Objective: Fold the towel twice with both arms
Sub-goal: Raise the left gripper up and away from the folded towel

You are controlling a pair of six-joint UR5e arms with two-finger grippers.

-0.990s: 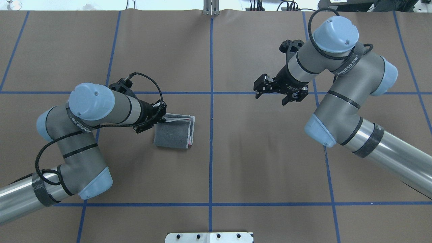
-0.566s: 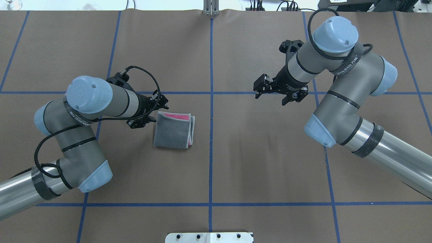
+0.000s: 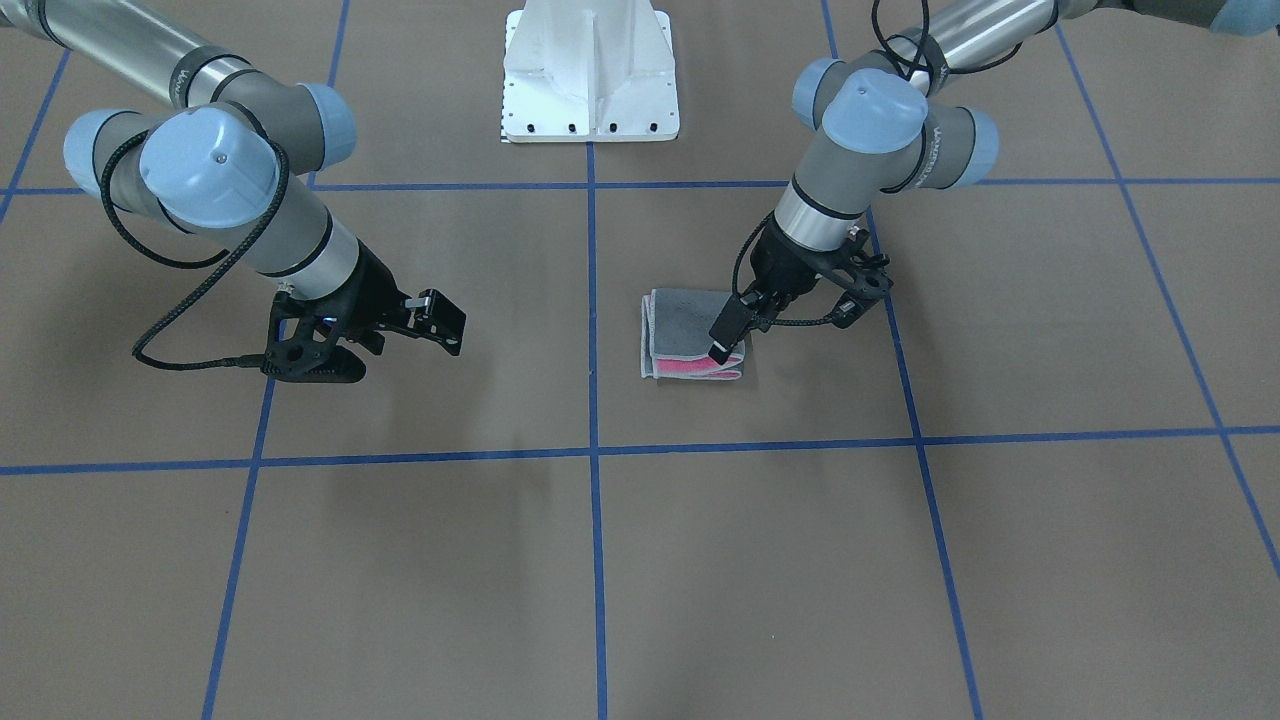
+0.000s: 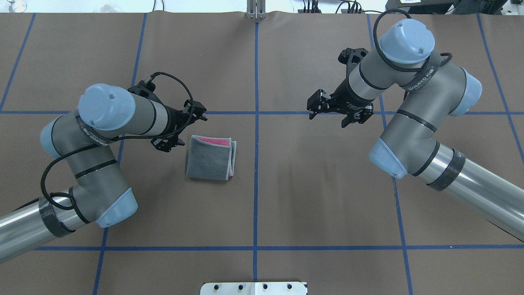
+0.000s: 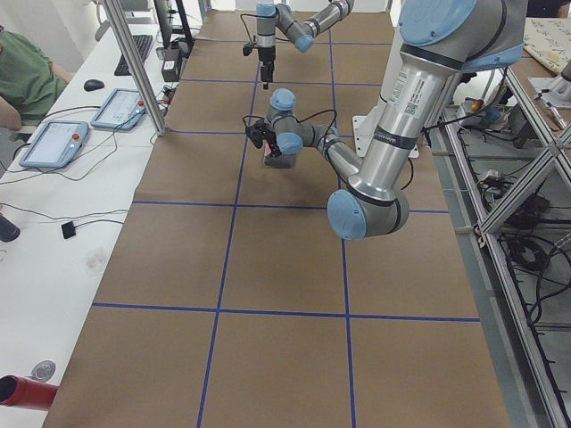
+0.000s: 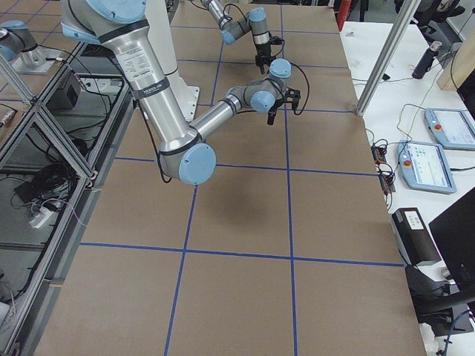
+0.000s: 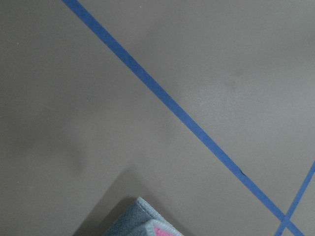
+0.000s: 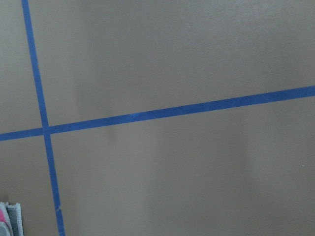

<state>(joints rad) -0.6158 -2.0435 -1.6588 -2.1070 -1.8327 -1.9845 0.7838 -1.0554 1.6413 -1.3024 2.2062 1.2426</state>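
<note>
The towel (image 4: 208, 159) lies folded into a small square on the brown table, dark grey face up, with pink showing at its far and right edges. It also shows in the front view (image 3: 685, 325). My left gripper (image 4: 185, 129) is open and empty, raised just off the towel's far left corner; it also shows in the front view (image 3: 785, 330). My right gripper (image 4: 330, 118) is open and empty, hovering far to the right of the towel, also in the front view (image 3: 400, 345). The left wrist view shows only the towel's corner (image 7: 142, 223). The right wrist view shows a sliver of it (image 8: 7, 219).
Blue tape lines (image 4: 256, 123) divide the brown table cover into squares. The white bolted pedestal (image 3: 590, 70) stands at the robot's edge of the table. Tablets and a seated operator (image 5: 27, 80) are on a side bench beyond the table.
My left gripper has let go of the towel's far left corner and drawn back up and away from it. The towel has settled flat. The right arm has not moved.
</note>
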